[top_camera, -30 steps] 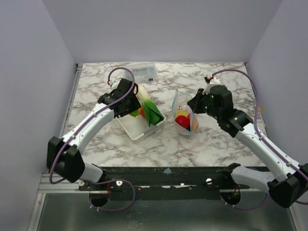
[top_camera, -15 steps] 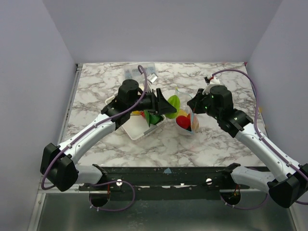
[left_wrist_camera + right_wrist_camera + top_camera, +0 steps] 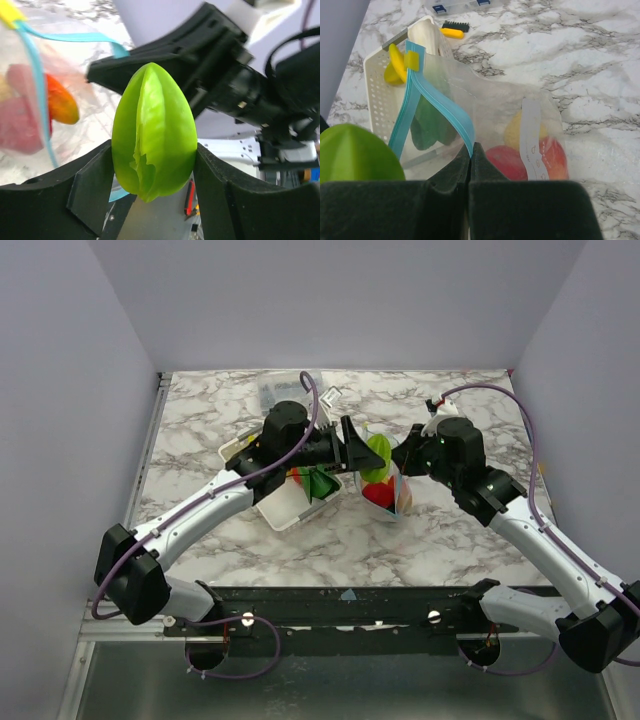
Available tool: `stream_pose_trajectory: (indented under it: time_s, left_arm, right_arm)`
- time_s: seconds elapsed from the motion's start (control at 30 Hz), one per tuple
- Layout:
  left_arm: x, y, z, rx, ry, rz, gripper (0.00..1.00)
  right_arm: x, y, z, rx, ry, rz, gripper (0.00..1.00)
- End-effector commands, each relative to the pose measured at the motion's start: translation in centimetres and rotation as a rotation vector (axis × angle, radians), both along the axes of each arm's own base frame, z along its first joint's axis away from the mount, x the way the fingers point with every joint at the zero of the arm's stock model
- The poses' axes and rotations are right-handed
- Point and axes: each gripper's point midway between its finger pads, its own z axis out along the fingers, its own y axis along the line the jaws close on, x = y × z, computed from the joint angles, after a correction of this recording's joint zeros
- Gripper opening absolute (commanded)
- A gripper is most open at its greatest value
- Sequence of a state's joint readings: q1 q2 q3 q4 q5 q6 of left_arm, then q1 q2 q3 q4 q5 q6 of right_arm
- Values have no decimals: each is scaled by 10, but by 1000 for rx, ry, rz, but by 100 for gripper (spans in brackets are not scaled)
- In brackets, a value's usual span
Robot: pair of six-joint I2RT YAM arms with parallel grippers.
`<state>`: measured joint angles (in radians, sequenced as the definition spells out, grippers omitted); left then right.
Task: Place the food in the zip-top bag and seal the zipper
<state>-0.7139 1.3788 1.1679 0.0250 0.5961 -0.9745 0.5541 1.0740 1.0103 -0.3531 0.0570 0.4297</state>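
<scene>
My left gripper (image 3: pixel 372 452) (image 3: pixel 154 170) is shut on a light green food piece (image 3: pixel 378 451) (image 3: pixel 154 130), held just above the open mouth of the zip-top bag (image 3: pixel 388 502) (image 3: pixel 495 95). The right gripper (image 3: pixel 402 462) (image 3: pixel 471 145) is pinched shut on the bag's blue zipper (image 3: pixel 445 107) (image 3: pixel 37 90) and holds the mouth up and open. Inside the bag lie a red piece (image 3: pixel 378 493) (image 3: pixel 506 161), a yellow piece (image 3: pixel 512 131) and an orange piece (image 3: pixel 555 155) (image 3: pixel 62 105). A dark green piece (image 3: pixel 320 483) (image 3: pixel 427 127) and a yellow banana (image 3: pixel 395 62) are in the tray.
The white perforated tray (image 3: pixel 280 510) (image 3: pixel 375 100) sits just left of the bag, under my left arm. A rigid clear box with blue labels (image 3: pixel 275 390) (image 3: pixel 460 5) lies at the back of the marble table, with a small black and yellow object (image 3: pixel 454 29) next to it.
My left arm has swung right from the tray, carrying the light green piece to the bag's mouth. The right gripper has kept its hold on the zipper.
</scene>
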Motion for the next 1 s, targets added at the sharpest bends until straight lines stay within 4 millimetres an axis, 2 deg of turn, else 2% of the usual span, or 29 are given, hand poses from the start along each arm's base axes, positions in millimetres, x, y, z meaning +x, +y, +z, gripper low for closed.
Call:
stream_pose_trajectory:
  time_s: [0.0,0.17,0.23,0.37,0.67,0.73,0.87,0.97]
  left_arm:
    - [26,5,-17,90,101,169,64]
    - [34,-1,-27,143,136,166,71]
    - [36,-2,-30,165,139,168,79]
    - [39,2,-25,174,104,190,82]
    - [45,34,0,181,-80,254,85]
    - [48,45,5,160,-102,284,98]
    - [50,64,14,70,-129,314,99]
    - [50,77,13,50,-166,324,99]
  right_arm:
    - [0,2,6,32,-15,8,1]
    - [1,2,5,29,-14,6,1]
    - [1,1,4,26,-16,3,1]
    - [2,0,3,18,-13,-3,1]
    - [2,-2,4,16,-20,-9,1]
    - [2,-3,4,14,-19,-14,1]
    - [1,-3,7,18,-23,-14,1]
    - [1,-1,7,26,-23,-5,1]
